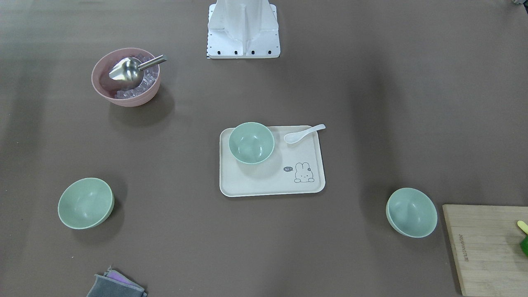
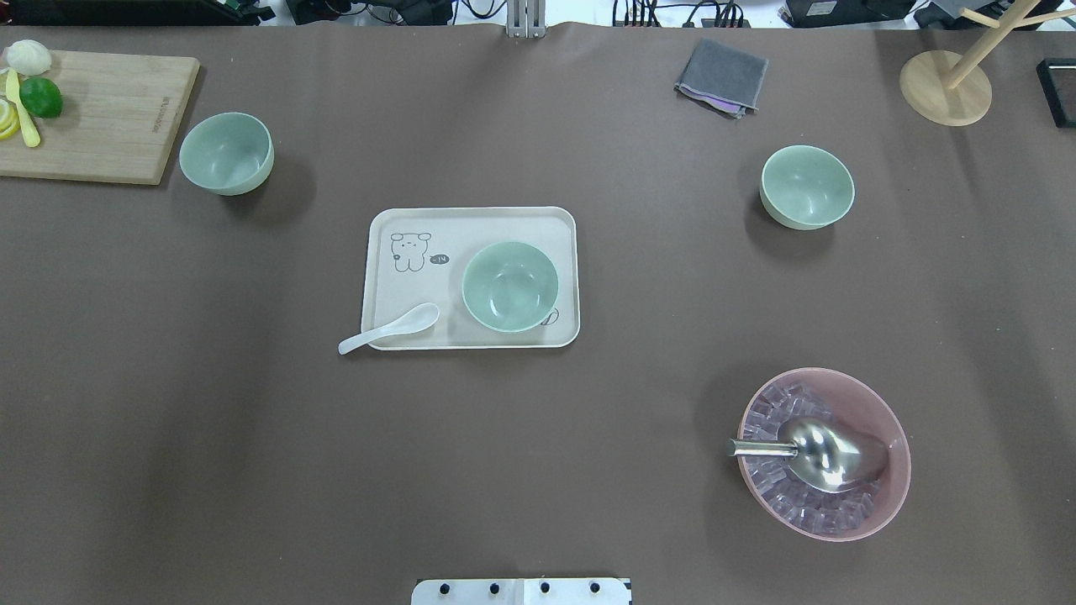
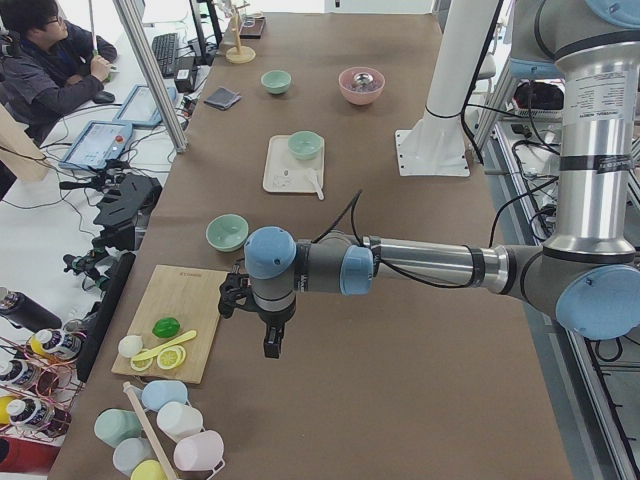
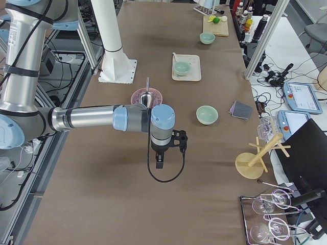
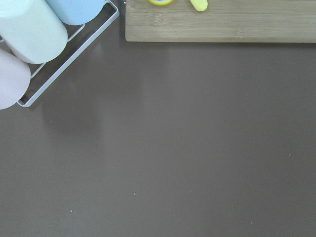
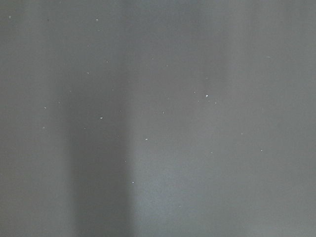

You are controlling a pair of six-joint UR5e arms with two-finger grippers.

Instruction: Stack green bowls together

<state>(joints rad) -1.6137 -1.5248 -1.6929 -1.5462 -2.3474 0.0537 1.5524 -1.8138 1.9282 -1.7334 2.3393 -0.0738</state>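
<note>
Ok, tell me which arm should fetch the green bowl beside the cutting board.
Left. The left arm hangs right by the cutting board, near that green bowl; the right arm is at the table's opposite end.

a: where does each one sit?
b: all upright, empty, pale mint. first bowl (image 3: 227, 232) sits near the left pincer (image 3: 271, 348); second bowl (image 4: 207, 115) near the right pincer (image 4: 159, 164); third bowl (image 2: 509, 286) between, well apart from both.

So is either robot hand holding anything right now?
No, nothing. The left hand and right hand hang empty above the table; the green bowls lie untouched.
</note>
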